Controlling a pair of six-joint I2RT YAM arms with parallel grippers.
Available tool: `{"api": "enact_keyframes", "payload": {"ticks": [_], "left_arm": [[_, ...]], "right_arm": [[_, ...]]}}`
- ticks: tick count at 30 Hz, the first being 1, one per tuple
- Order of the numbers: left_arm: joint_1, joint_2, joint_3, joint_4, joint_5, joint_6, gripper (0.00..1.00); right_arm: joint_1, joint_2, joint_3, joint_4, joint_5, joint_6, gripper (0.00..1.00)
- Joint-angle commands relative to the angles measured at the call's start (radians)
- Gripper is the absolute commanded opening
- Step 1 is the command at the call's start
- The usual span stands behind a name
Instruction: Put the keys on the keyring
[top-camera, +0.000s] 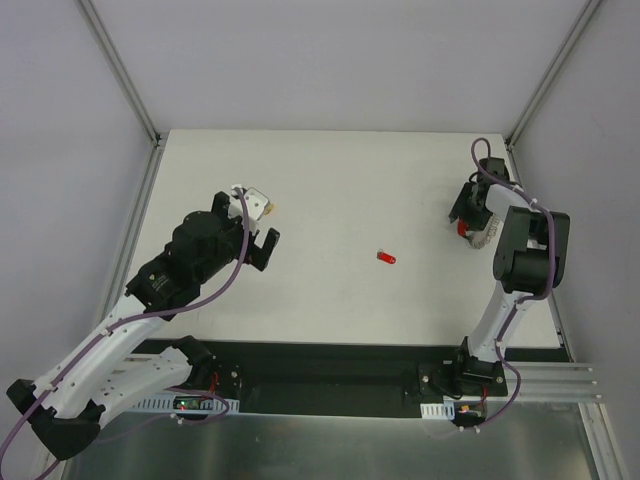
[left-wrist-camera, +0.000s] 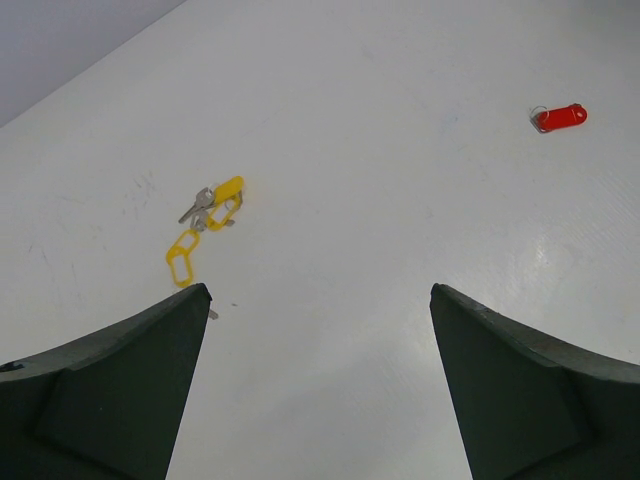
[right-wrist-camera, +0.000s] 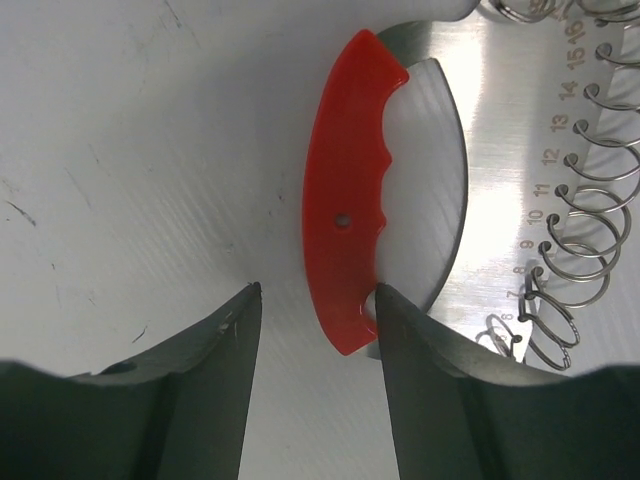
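Red-handled keyring (right-wrist-camera: 345, 205) apart from keys (left-wrist-camera: 207, 212)

Right pincer (right-wrist-camera: 315, 292) poised over the scuffed white worktop (right-wrist-camera: 130, 150), its dark fingers (right-wrist-camera: 180, 390) standing apart around the lower tip of the keyring (right-wrist-camera: 345, 200). The ring's red plastic crescent, notched along its inner edge and pierced by one small hole, sits hard against the right-hand finger, with a clear gap to the other. Behind it curves a bright metal band (right-wrist-camera: 480, 150) stamped with numbers and edged by wire coils (right-wrist-camera: 580, 250).
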Motion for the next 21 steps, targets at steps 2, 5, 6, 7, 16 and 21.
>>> {"api": "enact_keyframes", "payload": {"ticks": [2,5,6,7,16,21], "left_arm": [[-0.005,-0.022,-0.007,0.028,0.018,-0.019,0.93],[-0.004,-0.025,-0.007,0.028,0.023,-0.021,0.92],[-0.005,-0.026,-0.005,0.028,0.026,-0.022,0.92],[-0.005,-0.028,-0.005,0.028,0.029,-0.022,0.93],[-0.002,-0.045,-0.007,0.027,0.036,-0.030,0.93],[-0.001,-0.048,-0.007,0.028,0.035,-0.030,0.93]], "right_arm": [[0.013,0.026,0.053,-0.113,0.001,-0.011,0.47],[0.045,0.038,0.075,-0.142,0.026,-0.032,0.40],[0.068,0.043,0.084,-0.150,0.031,-0.075,0.38],[0.082,0.048,0.091,-0.159,0.034,-0.087,0.34],[0.287,0.147,0.335,-0.252,0.067,-0.239,0.22],[0.405,0.256,0.495,-0.303,0.000,-0.270,0.22]]}}
